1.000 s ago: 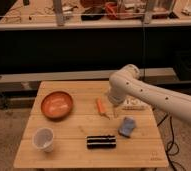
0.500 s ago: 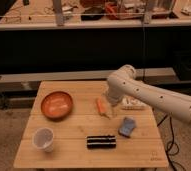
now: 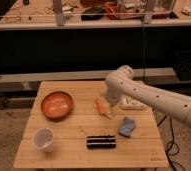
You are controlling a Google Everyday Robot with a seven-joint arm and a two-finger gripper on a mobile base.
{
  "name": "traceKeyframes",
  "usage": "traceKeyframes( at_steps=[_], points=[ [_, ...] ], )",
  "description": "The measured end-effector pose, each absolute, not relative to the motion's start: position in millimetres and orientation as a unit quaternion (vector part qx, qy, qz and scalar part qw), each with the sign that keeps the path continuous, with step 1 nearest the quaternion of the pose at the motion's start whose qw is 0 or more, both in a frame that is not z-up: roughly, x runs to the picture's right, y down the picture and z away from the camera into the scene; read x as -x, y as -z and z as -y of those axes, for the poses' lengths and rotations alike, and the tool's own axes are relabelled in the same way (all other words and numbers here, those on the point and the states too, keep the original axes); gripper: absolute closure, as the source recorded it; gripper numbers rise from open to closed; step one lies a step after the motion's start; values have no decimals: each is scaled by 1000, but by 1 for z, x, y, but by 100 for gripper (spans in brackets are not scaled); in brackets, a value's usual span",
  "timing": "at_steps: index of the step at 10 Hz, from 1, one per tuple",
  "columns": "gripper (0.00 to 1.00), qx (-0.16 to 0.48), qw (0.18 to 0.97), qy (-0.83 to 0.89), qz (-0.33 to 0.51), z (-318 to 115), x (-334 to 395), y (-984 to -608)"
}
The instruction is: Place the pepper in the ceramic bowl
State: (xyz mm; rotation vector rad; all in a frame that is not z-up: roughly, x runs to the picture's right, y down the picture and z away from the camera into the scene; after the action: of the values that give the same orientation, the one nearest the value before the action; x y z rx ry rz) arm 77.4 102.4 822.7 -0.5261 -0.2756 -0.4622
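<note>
Pincer [image 3: 109, 108] at the pepper [image 3: 101, 105] — ceramic bowl [image 3: 57, 105] left of it, cup [image 3: 43, 139] before the bowl.

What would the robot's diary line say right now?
gripper: open, right beside pepper | pepper: lying on table, not held | ceramic bowl: empty, left of pepper

No words or numbers can be read, even on the hand [image 3: 109, 106] by the pepper [image 3: 101, 105]. One tiny mark [image 3: 152, 159] on the worktop [image 3: 74, 150] is too small.
</note>
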Motion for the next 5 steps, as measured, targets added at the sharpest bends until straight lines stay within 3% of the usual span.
traceKeyframes(
  at_steps=[5],
  points=[
    [20, 262, 922, 248, 142, -107, -73, -841]
  ],
)
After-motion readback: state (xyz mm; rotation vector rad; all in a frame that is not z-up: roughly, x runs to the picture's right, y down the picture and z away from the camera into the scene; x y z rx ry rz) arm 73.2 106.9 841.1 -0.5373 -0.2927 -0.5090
